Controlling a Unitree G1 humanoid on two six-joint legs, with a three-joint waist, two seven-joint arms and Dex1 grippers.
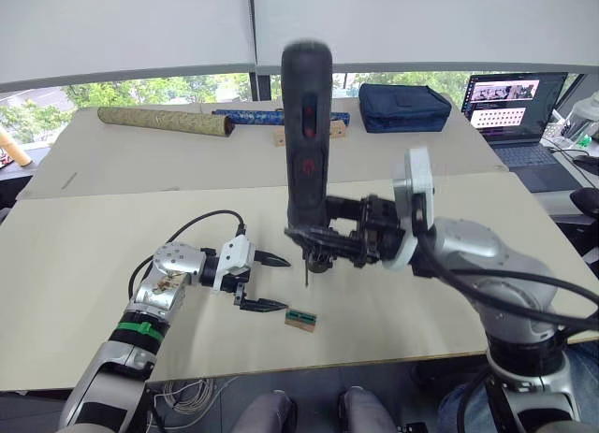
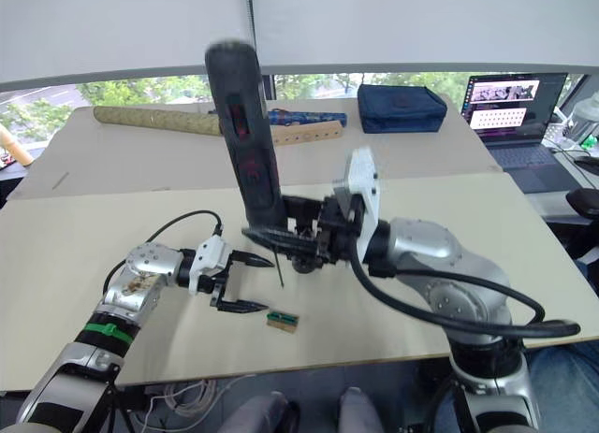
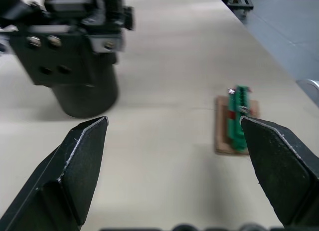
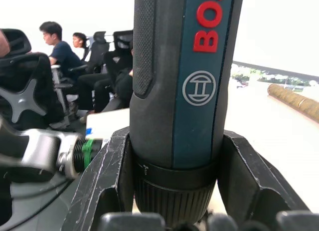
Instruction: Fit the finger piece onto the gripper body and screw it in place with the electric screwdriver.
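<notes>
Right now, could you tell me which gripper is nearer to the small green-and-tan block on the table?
The left. The left gripper hangs open right beside the green-and-tan block, while the right gripper sits farther back, shut on the upright electric screwdriver.

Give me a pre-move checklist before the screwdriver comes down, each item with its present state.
1. Right pincer shut on the thick dark grey pen-shaped electric screwdriver: ok.
2. Screwdriver upright, thin metal bit pointing down at the beige table: ok; it tilts slightly in the right eye view.
3. Left pincer open and holding nothing: ok.
4. Black gripper body under the bit: cannot tell; a dark part sits by the right pincer's fingers, unclear what it is.
5. Finger piece seated on the body: cannot tell.
6. Small green-and-tan block lies on the table apart from the bit: ok.
</notes>
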